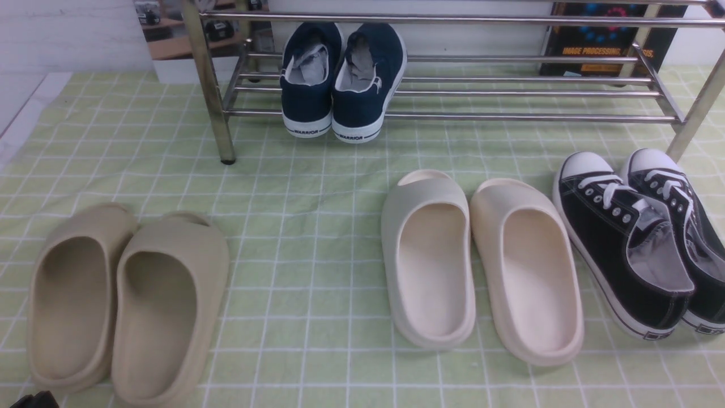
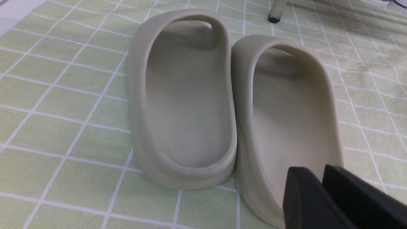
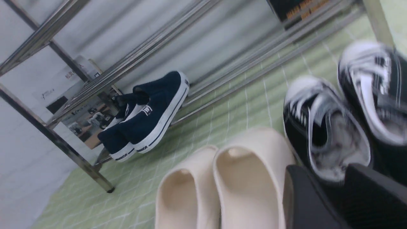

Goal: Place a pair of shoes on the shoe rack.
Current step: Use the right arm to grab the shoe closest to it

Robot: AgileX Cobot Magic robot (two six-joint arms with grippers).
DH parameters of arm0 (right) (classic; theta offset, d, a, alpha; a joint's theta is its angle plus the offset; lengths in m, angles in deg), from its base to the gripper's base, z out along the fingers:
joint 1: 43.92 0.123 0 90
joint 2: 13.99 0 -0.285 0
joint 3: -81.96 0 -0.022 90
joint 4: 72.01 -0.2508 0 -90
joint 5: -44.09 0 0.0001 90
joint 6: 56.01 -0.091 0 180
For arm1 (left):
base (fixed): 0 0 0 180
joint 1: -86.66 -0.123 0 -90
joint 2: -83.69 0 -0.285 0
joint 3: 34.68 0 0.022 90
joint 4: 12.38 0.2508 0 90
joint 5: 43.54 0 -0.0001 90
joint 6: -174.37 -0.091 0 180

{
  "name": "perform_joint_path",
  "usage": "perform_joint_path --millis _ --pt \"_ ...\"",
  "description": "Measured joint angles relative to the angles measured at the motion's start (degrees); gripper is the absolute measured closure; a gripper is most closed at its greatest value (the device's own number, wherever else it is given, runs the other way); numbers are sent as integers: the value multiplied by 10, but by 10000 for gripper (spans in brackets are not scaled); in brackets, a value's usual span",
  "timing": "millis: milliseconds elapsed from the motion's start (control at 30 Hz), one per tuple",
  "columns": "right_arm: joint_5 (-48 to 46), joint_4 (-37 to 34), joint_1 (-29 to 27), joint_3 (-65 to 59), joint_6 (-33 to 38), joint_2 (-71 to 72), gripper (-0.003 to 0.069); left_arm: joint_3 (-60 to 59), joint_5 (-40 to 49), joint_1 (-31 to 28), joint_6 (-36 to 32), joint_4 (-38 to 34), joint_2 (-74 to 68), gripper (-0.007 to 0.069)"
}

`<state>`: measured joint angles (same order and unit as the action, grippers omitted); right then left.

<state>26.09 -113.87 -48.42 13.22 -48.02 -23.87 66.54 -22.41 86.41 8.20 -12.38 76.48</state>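
Note:
The two black sneakers with white toe caps stand side by side on the green checked cloth at the right, one (image 1: 603, 226) nearer the middle and the other (image 1: 677, 187) at the edge of the front view. The chrome shoe rack (image 1: 481, 117) stands behind them. In the blurred right wrist view, my right gripper (image 3: 327, 175) is open just behind the heel of the nearer sneaker (image 3: 321, 133), with the other sneaker (image 3: 378, 89) beside it. My left gripper (image 2: 321, 173) is slightly open and empty, over the heel end of a beige slide (image 2: 295, 111); only a corner of it (image 1: 34, 399) shows in the front view.
Navy WARRIOR sneakers (image 1: 340, 79) sit on the rack's lower bars at the left. Beige slides (image 1: 124, 300) lie at the front left and cream slides (image 1: 481, 260) in the middle, right beside the black sneakers. A rack leg (image 1: 694, 113) stands just behind the sneakers' toes.

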Motion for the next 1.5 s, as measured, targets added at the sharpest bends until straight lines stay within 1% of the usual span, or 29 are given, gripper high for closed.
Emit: perform_joint_path --millis 33,100,133,200,233,267,300,367,433,500,533,567,633,733,800,867,933,1033,1067,1100,1133,1167,1233,1300,1367,1400,1433,1467,1500 --pt "-5 15 0 27 27 -22 476 0 0 0 0 0 0 521" --pt "-22 53 0 79 57 -80 535 0 0 0 0 0 0 517" --pt "-30 58 0 85 59 -80 543 0 0 0 0 0 0 516" --pt "-92 136 0 177 77 -179 645 0 0 0 0 0 0 512" --pt "-99 136 0 184 77 -186 645 0 0 0 0 0 0 512" --pt "-147 182 0 232 80 -239 661 0 0 0 0 0 0 511" --pt "-185 208 0 267 82 -277 662 0 0 0 0 0 0 511" --pt "-268 252 4 335 79 -358 664 0 0 0 0 0 0 510" --pt "-325 275 17 385 68 -418 664 0 0 0 0 0 0 507" --pt "-359 290 39 424 55 -478 664 0 0 0 0 0 0 505" --pt "-359 291 41 424 54 -483 664 0 0 0 0 0 0 504" --pt "-379 306 64 453 46 -532 664 0 0 0 0 0 0 501" --pt "-390 313 76 470 41 -559 663 0 0 0 0 0 0 498" --pt "-404 336 109 505 32 -635 653 0 0 0 0 0 0 495" --pt "-409 342 124 528 30 -697 625 0 0 0 0 0 0 493" --pt "-409 342 127 539 28 -734 579 0 0 0 0 0 0 491" --pt "-410 346 128 549 26 -778 510 0 0 0 0 0 0 491" --pt "-403 356 129 559 21 -839 363 0 0 0 0 0 0 487" --pt "-403 357 129 560 21 -843 354 0 0 0 0 0 0 486" --pt "-398 364 130 564 19 -874 290 0 0 0 0 0 0 482" --pt "-398 364 130 564 18 -878 277 0 0 0 0 0 0 481" --pt "-394 366 130 565 17 -899 239 0 0 0 0 0 0 480" --pt "-388 366 130 566 16 -923 214 0 0 0 0 0 0 478" --pt "-382 366 130 567 15 -946 214 0 0 0 0 0 0 476" --pt "-378 366 130 568 8 -964 251 0 0 0 0 0 0 473" --pt "-376 366 130 568 5 -971 286 0 0 0 0 0 0 471" --pt "-376 366 130 568 4 -973 302 0 0 0 0 0 0 470" --pt "-374 366 130 568 1 -976 386 0 0 0 0 0 0 470" --pt "-374 366 130 568 1 -976 398 0 0 0 0 0 0 470"
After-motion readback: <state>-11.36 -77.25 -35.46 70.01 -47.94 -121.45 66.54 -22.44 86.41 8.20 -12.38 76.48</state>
